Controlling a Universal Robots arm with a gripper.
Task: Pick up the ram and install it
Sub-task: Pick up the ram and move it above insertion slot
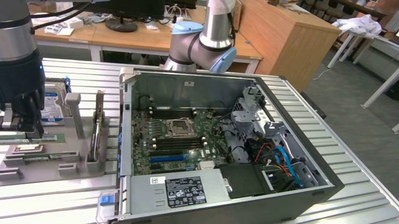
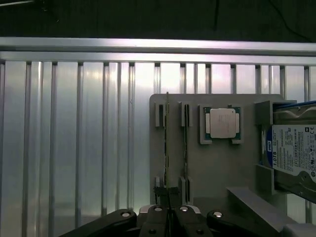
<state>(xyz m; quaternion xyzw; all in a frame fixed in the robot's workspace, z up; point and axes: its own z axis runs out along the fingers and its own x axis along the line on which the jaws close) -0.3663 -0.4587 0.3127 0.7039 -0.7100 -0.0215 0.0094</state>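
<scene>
I see my gripper (image 2: 168, 215) lowered over a gray parts tray (image 2: 217, 173), which lies on a slatted metal table (image 2: 74, 148). Its fingers (image 2: 159, 219) are clenched together. The thin edge of the ram (image 2: 167, 143) runs straight in between their tips, so they are pinching the ram partway along its length. The ram is held on edge above the tray's slotted posts and stretches away from the fingertips as a narrow line.

Just beside it, on one side of the fingers, a second stick (image 2: 185, 148) stands on edge in its own posts. It is parallel to the ram and not touching it. Farther out on that same side, a square silver processor chip (image 2: 223, 123) lies flat in a pocket of the tray. Beyond the chip, a hard drive (image 2: 296, 153) with a blue-and-white label stands in a bracket at the tray's edge.

In the exterior view, the gripper (image 1: 22, 130) hangs over the tray at the exterior view's left. Well apart from the fingers, toward the exterior view's right, an open computer case (image 1: 187, 88) lies on its side on the table. Its green motherboard (image 1: 156, 140) faces up.
</scene>
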